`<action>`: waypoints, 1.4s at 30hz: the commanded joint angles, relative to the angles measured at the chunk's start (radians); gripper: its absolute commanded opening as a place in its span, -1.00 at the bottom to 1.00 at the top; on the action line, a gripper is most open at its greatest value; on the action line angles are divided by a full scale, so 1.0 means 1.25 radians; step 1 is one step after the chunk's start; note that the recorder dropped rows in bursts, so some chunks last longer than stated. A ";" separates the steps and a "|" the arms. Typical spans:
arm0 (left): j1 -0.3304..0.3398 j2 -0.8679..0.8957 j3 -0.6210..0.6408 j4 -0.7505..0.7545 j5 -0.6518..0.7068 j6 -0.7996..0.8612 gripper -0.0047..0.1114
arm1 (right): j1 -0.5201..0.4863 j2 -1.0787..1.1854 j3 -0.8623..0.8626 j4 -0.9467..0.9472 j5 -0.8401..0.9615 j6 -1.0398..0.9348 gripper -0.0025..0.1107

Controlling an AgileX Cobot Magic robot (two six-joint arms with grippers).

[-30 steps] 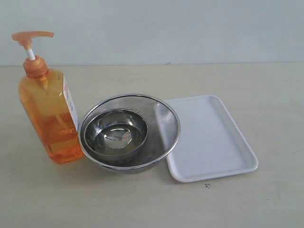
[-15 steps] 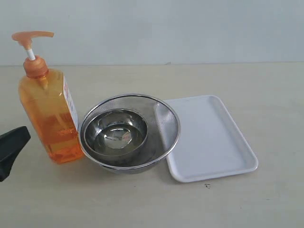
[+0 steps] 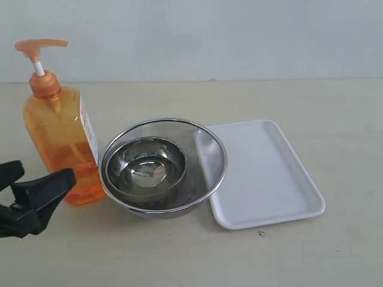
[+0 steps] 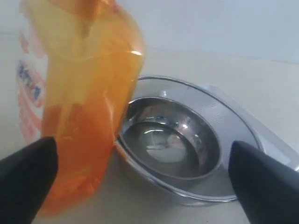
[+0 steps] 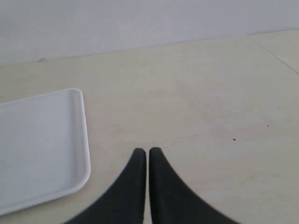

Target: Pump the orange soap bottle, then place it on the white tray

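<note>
You see a pale beige bench (image 3: 299,101) against a plain light wall (image 3: 239,36). The orange soap bottle (image 3: 60,140) stands upright left of the nested steel bowls (image 3: 206,152), and the white tray (image 3: 263,173) lies to their right. The left gripper (image 3: 42,173) is spread at the bottle's base; the right gripper (image 5: 148,154) is pressed together.

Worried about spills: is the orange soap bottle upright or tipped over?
Upright: the orange soap bottle stands on its base, pump head on top.
</note>
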 commanded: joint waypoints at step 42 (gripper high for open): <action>-0.003 0.207 -0.094 -0.072 -0.067 0.117 0.87 | -0.002 -0.004 -0.001 0.000 -0.005 -0.004 -0.96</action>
